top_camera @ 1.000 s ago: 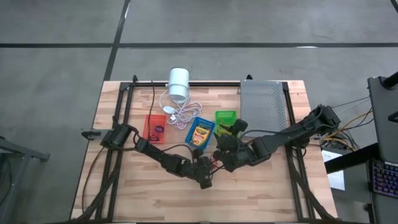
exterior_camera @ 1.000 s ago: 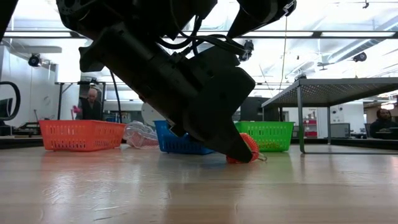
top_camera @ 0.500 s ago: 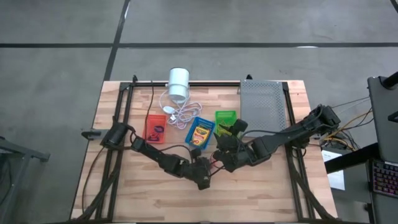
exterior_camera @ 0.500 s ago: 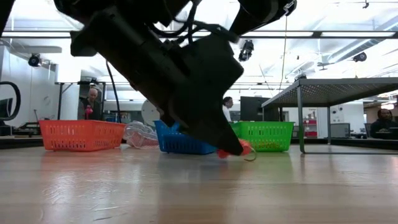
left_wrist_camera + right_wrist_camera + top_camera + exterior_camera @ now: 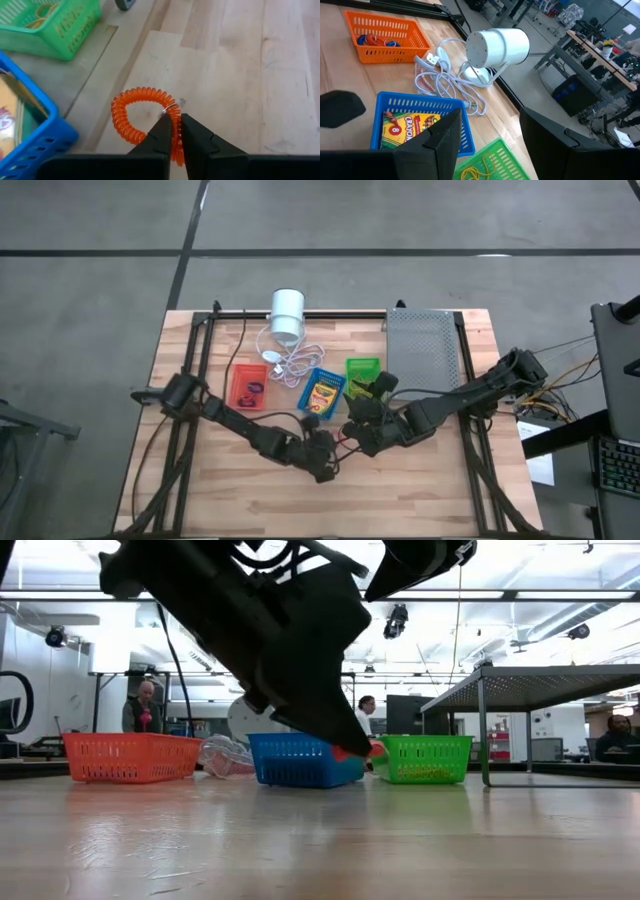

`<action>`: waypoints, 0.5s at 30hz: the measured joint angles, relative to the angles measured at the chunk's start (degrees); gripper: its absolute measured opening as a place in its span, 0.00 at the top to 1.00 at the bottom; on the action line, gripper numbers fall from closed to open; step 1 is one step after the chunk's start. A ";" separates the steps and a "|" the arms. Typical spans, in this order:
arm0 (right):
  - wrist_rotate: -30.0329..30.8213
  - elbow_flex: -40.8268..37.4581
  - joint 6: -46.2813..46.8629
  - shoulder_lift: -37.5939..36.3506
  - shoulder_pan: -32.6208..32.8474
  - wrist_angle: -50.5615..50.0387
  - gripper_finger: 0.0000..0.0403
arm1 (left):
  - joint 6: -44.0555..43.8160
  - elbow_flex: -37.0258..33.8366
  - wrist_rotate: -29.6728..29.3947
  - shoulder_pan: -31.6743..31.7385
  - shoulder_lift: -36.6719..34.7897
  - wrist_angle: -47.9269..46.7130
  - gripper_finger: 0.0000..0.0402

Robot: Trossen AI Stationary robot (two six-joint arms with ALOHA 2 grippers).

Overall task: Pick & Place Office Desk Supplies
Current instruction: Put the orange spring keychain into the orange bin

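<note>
- Your left gripper point(image 5: 172, 131) is clamped on an orange coiled band point(image 5: 131, 109), its two fingers pressed together on the loop beside a small metal ring; in the low view the band point(image 5: 352, 751) hangs clear of the table.
- That gripper point(image 5: 322, 470) sits low over the front middle of the wooden table point(image 5: 420, 490), just in front of the blue basket point(image 5: 322, 392).
- Your right gripper point(image 5: 490, 135) has its fingers spread apart with nothing between them; it hovers point(image 5: 352, 428) near the blue basket and the green basket point(image 5: 362, 372).
- The blue basket point(image 5: 420, 107) holds a crayon box point(image 5: 402, 127); the green basket point(image 5: 495, 160) holds thin yellowish bands; the red-orange basket point(image 5: 385, 32) holds a few small red and blue bands.
- The three baskets stand in a row across the middle of the table, red-orange point(image 5: 130, 757), blue point(image 5: 295, 760), green point(image 5: 425, 758).
- Behind them you have a white cylinder point(image 5: 288, 308) with its white cord point(image 5: 285, 360) coiled on the wood, and a grey perforated tray point(image 5: 425, 345) at the far right.
- The tabletop is pale planked wood; grey floor lies around it.
- In the low view the room beyond is bright, with ceiling lights, benches and a person point(image 5: 140, 708) standing far off on the left.
</note>
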 joint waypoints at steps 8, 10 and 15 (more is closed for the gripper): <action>0.00 0.00 0.00 0.00 0.00 0.02 0.51 | 0.01 0.00 -1.90 -0.26 -1.02 -3.65 0.93; 0.00 0.00 0.00 0.00 0.00 0.07 0.51 | 0.00 -0.11 -2.24 -0.26 -1.55 -4.12 0.93; -0.01 -0.01 0.00 0.00 0.00 0.03 0.51 | 0.00 -0.33 -3.61 -0.31 -2.81 -6.04 0.93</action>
